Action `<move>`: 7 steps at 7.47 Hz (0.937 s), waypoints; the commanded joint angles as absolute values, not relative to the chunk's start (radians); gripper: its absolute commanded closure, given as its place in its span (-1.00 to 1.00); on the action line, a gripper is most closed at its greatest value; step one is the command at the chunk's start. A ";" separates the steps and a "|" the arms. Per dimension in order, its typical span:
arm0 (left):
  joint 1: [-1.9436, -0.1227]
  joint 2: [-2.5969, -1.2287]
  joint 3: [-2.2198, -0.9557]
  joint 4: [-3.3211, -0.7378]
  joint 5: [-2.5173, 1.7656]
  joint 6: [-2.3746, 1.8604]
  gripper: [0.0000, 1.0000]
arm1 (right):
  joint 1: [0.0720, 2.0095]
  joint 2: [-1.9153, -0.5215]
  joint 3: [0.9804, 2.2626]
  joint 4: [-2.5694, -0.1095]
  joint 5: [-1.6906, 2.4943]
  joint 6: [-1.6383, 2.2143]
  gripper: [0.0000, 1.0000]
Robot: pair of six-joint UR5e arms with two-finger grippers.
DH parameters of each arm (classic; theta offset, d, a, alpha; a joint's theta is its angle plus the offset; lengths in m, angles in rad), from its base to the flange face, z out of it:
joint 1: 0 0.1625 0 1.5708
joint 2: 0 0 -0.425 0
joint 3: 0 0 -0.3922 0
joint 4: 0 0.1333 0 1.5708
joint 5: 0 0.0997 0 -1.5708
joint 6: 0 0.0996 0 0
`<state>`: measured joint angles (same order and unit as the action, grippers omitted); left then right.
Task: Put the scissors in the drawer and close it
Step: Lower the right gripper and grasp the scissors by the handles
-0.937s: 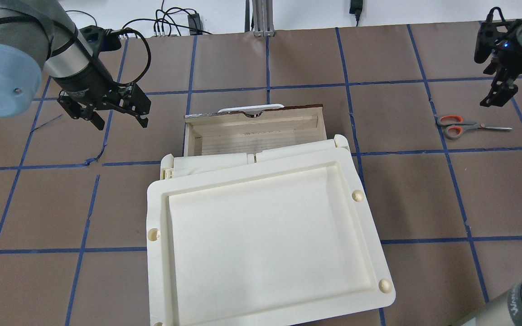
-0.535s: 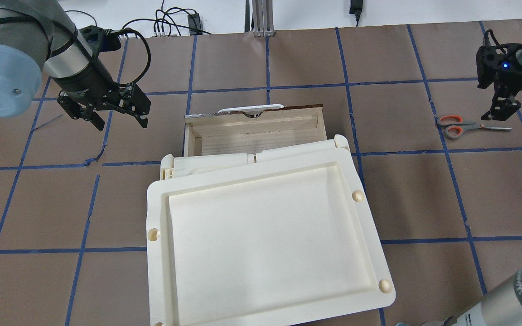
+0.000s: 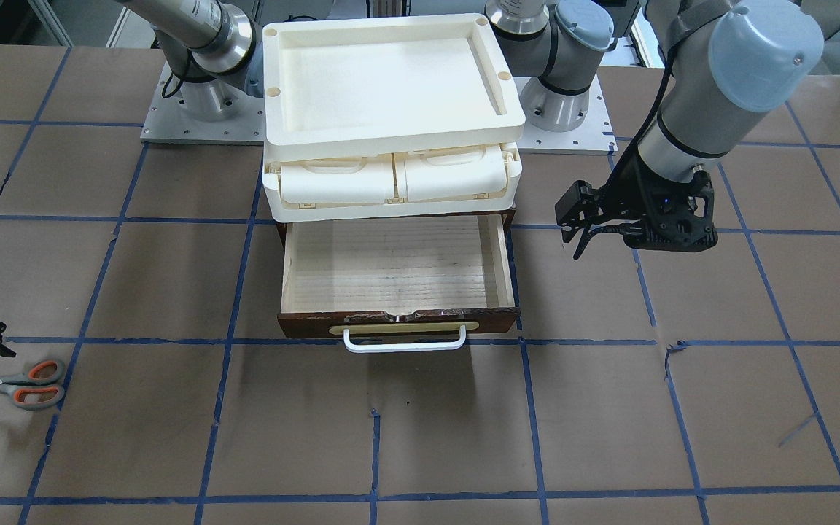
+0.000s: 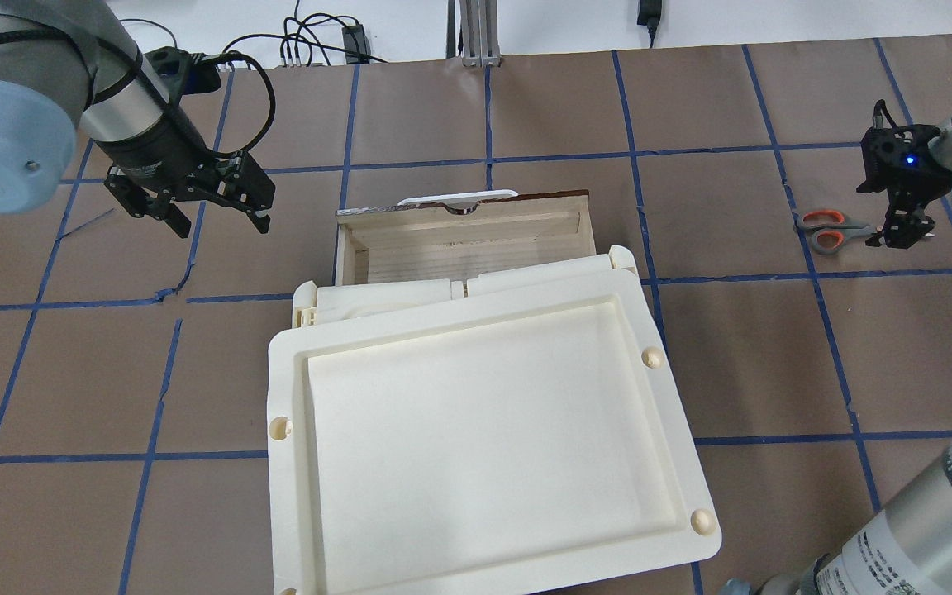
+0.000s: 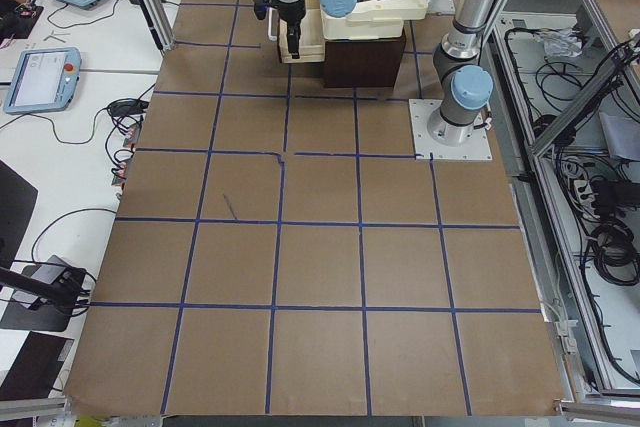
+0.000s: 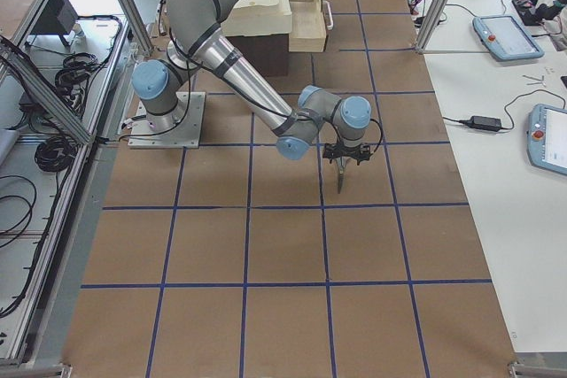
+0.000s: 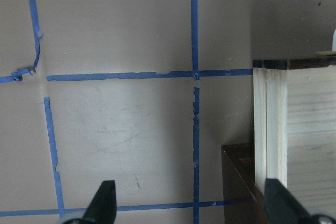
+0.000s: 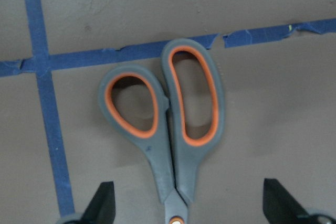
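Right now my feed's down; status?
Right end effector open, low over grey-handled, orange-lined scissors, not gripping. Left end effector open, beside pale wooden drawer. Drawer open, empty. Cream tray overhangs rear.

Brown paper-covered table (image 4: 740, 355) ruled into squares by blue tape (image 4: 559, 154); cream plastic tray (image 4: 476, 430) stacked above two side-by-side flap compartments (image 3: 336, 182); black adapter (image 4: 354, 35) with cables at the far edge; blue-edged pendants (image 6: 505, 37) on a white side bench (image 6: 505, 219)
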<state>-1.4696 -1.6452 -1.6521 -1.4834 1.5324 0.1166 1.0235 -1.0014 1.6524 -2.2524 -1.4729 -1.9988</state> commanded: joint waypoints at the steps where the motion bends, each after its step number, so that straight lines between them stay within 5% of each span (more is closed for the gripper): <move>1: -1.470 -1.643 -1.652 -1.483 1.532 0.117 -1.00 | 1.023 -0.996 1.667 -2.253 -1.476 -1.999 -0.79; 5: -1.470 -1.643 -1.654 -1.485 1.532 0.117 -1.00 | 1.023 -0.997 1.666 -2.253 -1.483 -1.999 0.63; 7: -1.468 -1.643 -1.654 -1.485 1.534 0.117 -1.00 | 1.029 -1.014 1.660 -2.255 -1.480 -1.987 0.86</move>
<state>-1.4686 -1.6429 -1.6536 -1.4849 1.5328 0.1166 1.0252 -1.0064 1.6647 -2.2517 -1.4817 -1.9935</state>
